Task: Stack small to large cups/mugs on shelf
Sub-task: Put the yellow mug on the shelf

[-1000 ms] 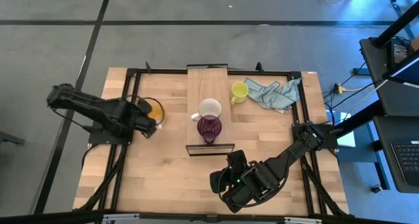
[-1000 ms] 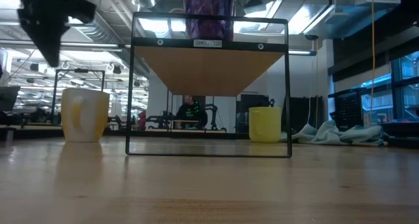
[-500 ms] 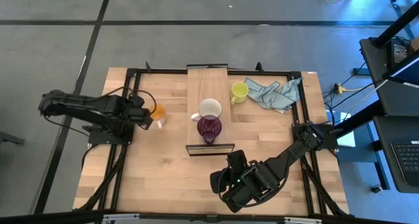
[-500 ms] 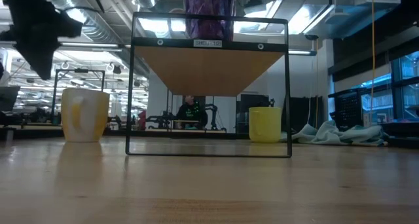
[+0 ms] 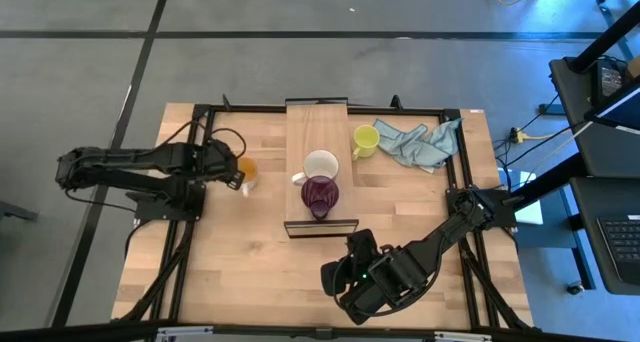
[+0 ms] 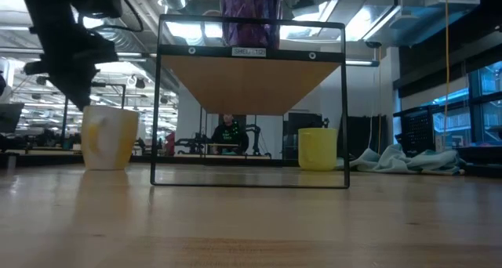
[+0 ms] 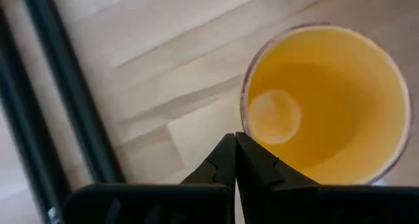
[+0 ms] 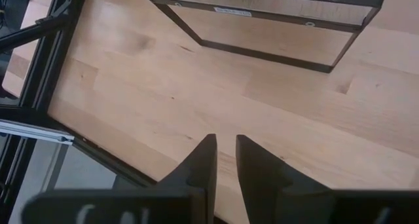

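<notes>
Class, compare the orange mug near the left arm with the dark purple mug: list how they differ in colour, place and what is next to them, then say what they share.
The orange mug is orange-yellow; the dark purple mug is purple. The orange mug stands on the wooden tabletop, left of the shelf; the purple mug stands on the long light-wood shelf. The left tool, fingers together, sits at the orange mug's rim; the purple mug instead touches a white mug. Both stand upright, mouths up.
</notes>
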